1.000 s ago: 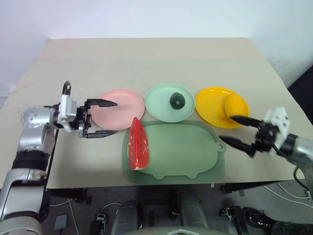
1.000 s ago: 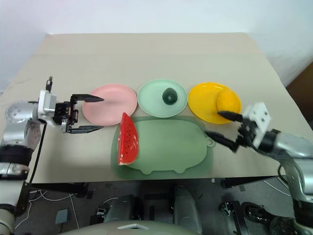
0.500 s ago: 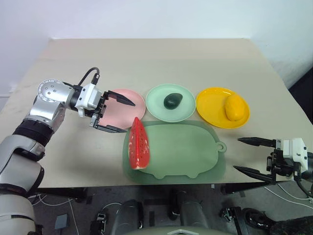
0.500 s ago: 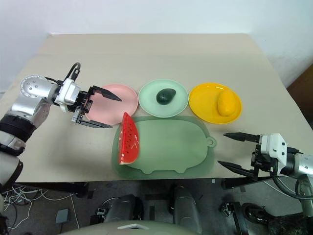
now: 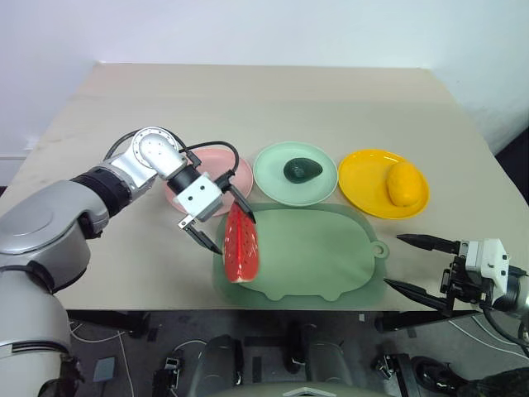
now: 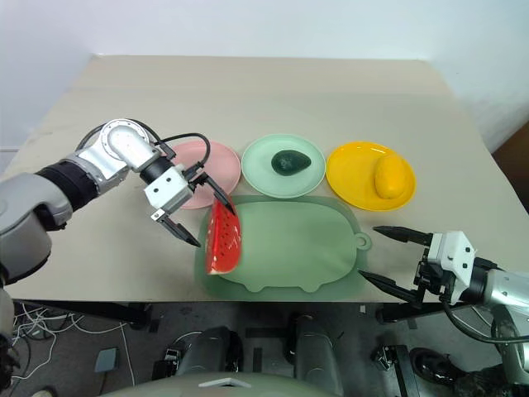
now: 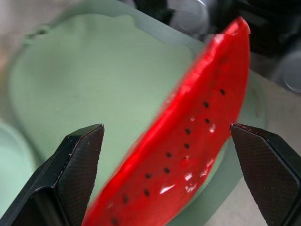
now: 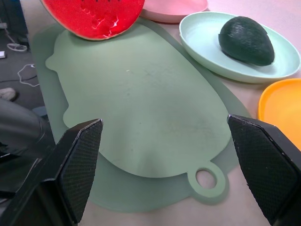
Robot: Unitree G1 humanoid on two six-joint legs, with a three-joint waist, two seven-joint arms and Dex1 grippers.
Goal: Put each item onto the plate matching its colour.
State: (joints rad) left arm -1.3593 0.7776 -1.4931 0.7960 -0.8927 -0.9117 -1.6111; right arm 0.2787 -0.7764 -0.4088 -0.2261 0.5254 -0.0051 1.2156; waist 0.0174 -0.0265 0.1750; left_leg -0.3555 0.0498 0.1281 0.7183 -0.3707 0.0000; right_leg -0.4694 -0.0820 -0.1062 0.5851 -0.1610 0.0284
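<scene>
The left gripper (image 5: pixel 223 218) has swung from the desk's left edge to straddle, fingers spread, the watermelon wedge (image 5: pixel 240 244) on the mat's (image 5: pixel 318 248) left edge, bound for the pink plate (image 5: pixel 238 169); the right gripper (image 5: pixel 416 265) waits spread, empty, at the front edge.

You're looking at a robot test room or lab, not a home. A plain beige rectangular table (image 5: pixel 273 99) stands against a bare white wall (image 5: pixel 264 29), and loose black and white cables (image 6: pixel 25 318) trail over the dark grey floor (image 6: pixel 107 339) beneath it.
</scene>
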